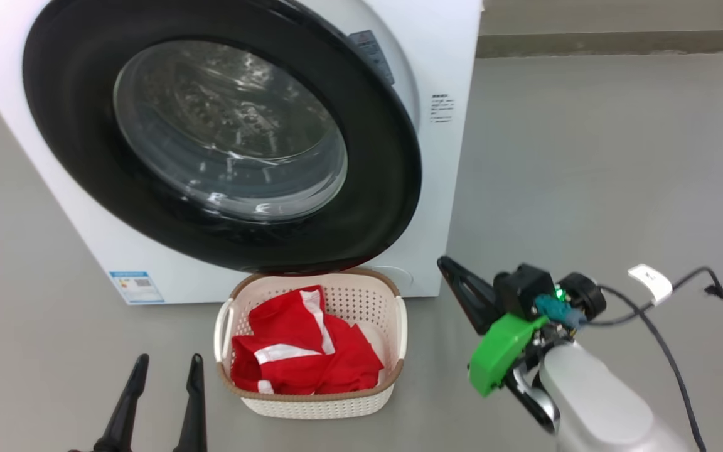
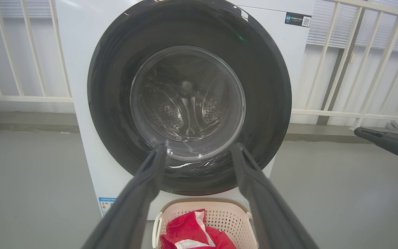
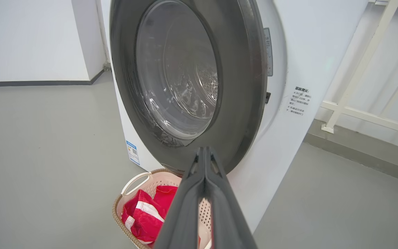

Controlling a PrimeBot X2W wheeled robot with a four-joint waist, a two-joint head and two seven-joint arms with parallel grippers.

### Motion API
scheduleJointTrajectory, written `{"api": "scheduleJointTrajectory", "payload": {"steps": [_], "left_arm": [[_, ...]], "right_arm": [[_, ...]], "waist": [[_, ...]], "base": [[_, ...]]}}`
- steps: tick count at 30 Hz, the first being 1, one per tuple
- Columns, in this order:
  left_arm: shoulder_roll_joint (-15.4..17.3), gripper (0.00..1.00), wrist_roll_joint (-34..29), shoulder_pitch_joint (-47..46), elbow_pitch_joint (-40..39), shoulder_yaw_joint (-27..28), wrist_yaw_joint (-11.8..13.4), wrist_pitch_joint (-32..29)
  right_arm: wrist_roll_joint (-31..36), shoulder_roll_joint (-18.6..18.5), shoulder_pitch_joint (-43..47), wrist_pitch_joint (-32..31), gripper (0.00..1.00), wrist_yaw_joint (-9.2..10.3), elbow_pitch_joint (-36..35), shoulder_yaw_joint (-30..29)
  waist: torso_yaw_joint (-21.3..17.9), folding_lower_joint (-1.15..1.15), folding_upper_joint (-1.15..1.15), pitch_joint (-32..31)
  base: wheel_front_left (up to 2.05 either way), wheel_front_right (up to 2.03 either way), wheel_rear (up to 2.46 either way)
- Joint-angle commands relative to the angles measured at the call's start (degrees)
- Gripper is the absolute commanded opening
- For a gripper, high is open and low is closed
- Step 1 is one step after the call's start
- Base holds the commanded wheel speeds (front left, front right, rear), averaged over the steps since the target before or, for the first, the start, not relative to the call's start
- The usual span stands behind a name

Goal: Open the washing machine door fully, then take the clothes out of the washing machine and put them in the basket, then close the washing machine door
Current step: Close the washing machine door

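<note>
1. Closing the door (image 1: pixel 230 132) looks like the step in hand. The clothes (image 1: pixel 299 351) lie in the basket (image 1: pixel 311 397) on the floor, and no red shows through the glass. In the right wrist view the door's right, latch-side edge stands a little off the washer (image 1: pixel 449 157), so I judge it ajar, not latched.
2. Doing it well, left to right:
   - The hinge seems to be on the left, so a push there would do little. The left arm is best left low and out of the way.
   - The basket sits just under the door's lower rim, against the washer's front. The push should stay above it so that nothing knocks it.
   - Contact belongs on the black rim at the right, far from the hinge, not on the bulging glass.
   - The push should be steady and square to the washer's front, and carried through until the latch catches. A glancing push may slide off the glossy rim.
3. Left end effector (image 1: pixel 169 359): fingers spread wide, holding nothing, touching nothing. It is low and left of the basket, pointing at the door.
4. Right end effector (image 1: pixel 446 262): fingers pressed together with nothing between them. It is right of the basket, tips aimed at the door's lower right rim, near it but apart.
</note>
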State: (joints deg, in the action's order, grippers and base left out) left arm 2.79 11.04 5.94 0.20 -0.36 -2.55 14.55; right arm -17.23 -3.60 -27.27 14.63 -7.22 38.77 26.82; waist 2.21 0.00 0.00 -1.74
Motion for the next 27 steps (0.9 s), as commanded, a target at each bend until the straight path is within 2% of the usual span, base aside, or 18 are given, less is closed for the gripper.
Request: {"api": "scheduleJointTrajectory", "payload": {"steps": [1, 14, 27], "left_arm": [[0.2, 1.0, -0.79, -1.72, -1.79, 1.4, -0.36, 0.45], [0.15, 1.0, -0.79, -4.49, -2.97, -1.08, -0.67, 0.45], [0.11, 1.0, 0.42, -7.84, -3.54, -3.5, -0.5, 0.45]], "right_arm": [[-1.0, 0.4, -3.08, 0.37, 0.0, -0.26, 0.11, 1.32], [-4.52, -0.07, -16.32, 0.37, 0.0, -0.26, 8.97, 2.14], [-4.35, -3.12, -25.18, 0.37, 0.0, -0.26, 13.42, 2.78]], "waist": [[1.2, 0.0, 0.0, 0.74], [7.6, 0.0, 0.0, 5.41], [12.68, 0.0, 0.0, 11.5]], "base": [[0.0, 0.0, 0.0], [0.0, 0.0, 0.0], [0.0, 0.0, 0.0]]}}
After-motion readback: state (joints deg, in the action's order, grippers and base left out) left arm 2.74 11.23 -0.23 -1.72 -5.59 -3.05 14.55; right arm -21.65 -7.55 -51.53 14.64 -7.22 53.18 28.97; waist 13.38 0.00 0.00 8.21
